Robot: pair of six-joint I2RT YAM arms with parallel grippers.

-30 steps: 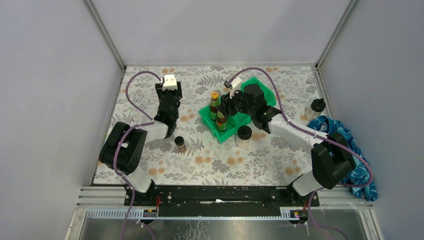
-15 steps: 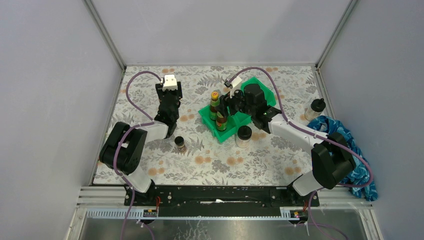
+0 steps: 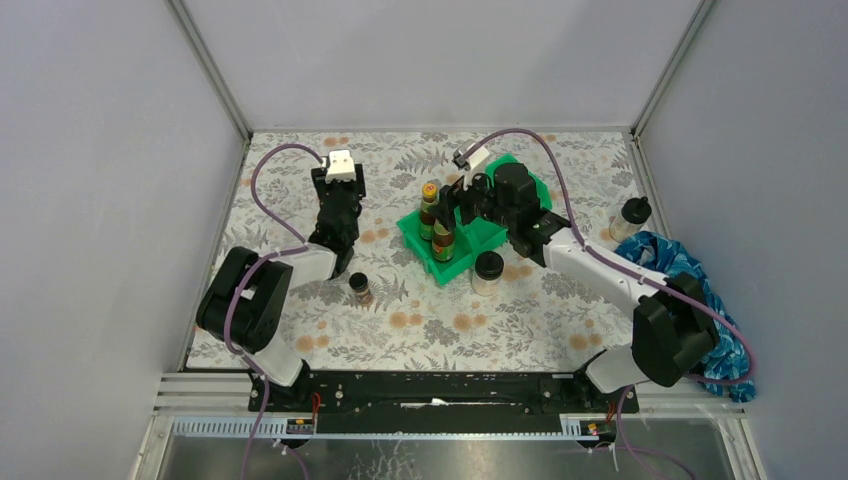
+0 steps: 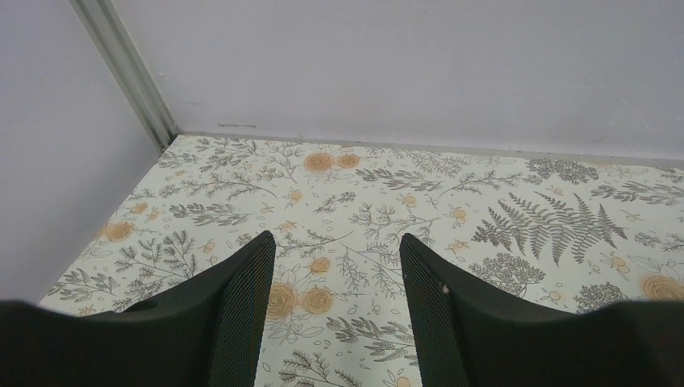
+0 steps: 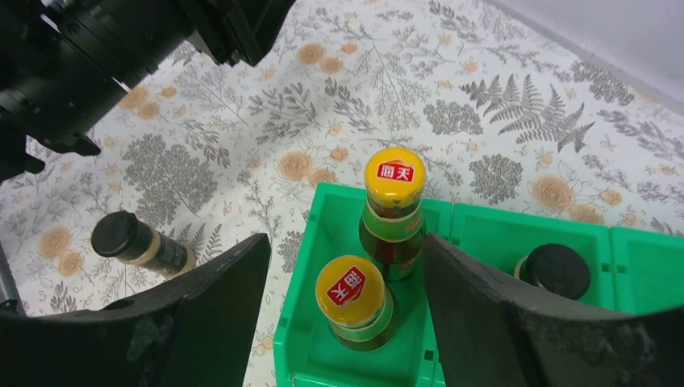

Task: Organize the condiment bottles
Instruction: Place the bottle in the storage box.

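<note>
Right jaws stood open, empty, just above two yellow-capped bottles (image 5: 352, 298) already in the green bin (image 5: 492, 234); a black-capped jar (image 5: 556, 270) sat in the compartment to their right. Outside lay a dark jar (image 5: 133, 240) to their left and two clear jars (image 3: 488, 268). Left jaws hung parted, empty.

Your table (image 3: 450, 325) wears a cover printed with grey ferns and orange flowers, and it is walled on three sides. A green bin (image 3: 447, 268) sits on it a little right of centre, turned at an angle to the edges. Left of the bin and closer to the near edge, well apart from it, a short dark jar (image 3: 360, 288) stands upright. A clear black-lidded jar (image 3: 488, 270) stands just beside the bin's near corner. By the right wall you have a second clear jar (image 3: 630, 217) and, nearer, a crumpled blue cloth (image 3: 705, 290); they may be touching, but from above it is hard to tell.
</note>
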